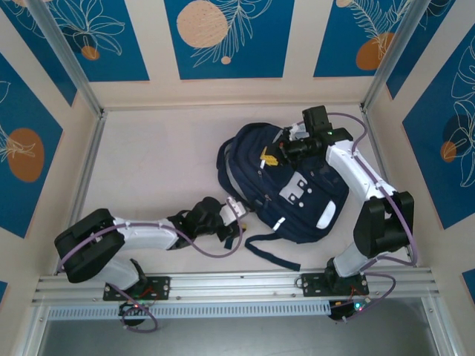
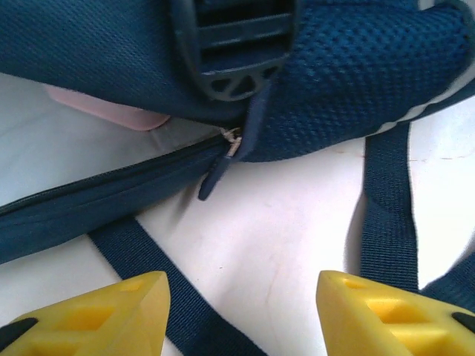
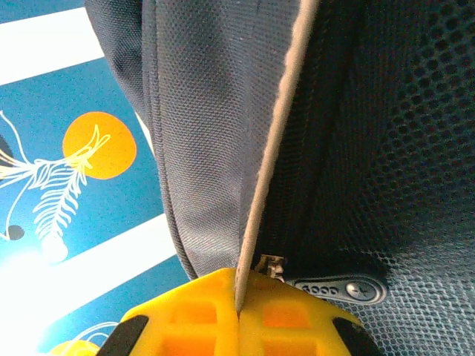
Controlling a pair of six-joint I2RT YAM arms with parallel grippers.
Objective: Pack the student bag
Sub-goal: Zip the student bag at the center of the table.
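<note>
At 6 o'clock in the top view, both arm bases sit on the rail (image 1: 237, 285). The left arm (image 1: 141, 236) reaches from 7 o'clock toward the middle of the table (image 1: 163, 156), low over it. The left gripper (image 1: 239, 213) is just beside the 8 o'clock edge of the bag (image 1: 297, 189). In its wrist view the yellow fingers (image 2: 111, 315) stand apart, with bare table and a strap (image 2: 193, 308) between and beneath them. This claw is open and holds nothing. Past the fingers, at 12 o'clock, a zipper pull (image 2: 221, 169) hangs from the bag's zip line, below a dark plastic buckle (image 2: 234, 59). Another strap runs down at 2 o'clock. A pale pink patch (image 2: 111, 111) shows at 10 o'clock under the bag's edge; I cannot tell what it is.

The bag lies on the table right of centre, toward 3 o'clock. Its front pockets face up, its top points to 11 o'clock and its bottom to 5 o'clock. A loose strap loops on the table at its 6 o'clock.

The right arm (image 1: 356, 167) rises from 5 o'clock and bends over to the bag's 11 o'clock end, where the right gripper (image 1: 273, 156) sits on the fabric. In its wrist view the fingers are pressed together on the bag's pale piping (image 3: 278, 133), right beside a zip slider (image 3: 271, 265). This claw is closed, pinching that edge.

Beyond, at 9 o'clock in that view, is a blue wall panel (image 3: 100, 144) with an orange disc.
</note>
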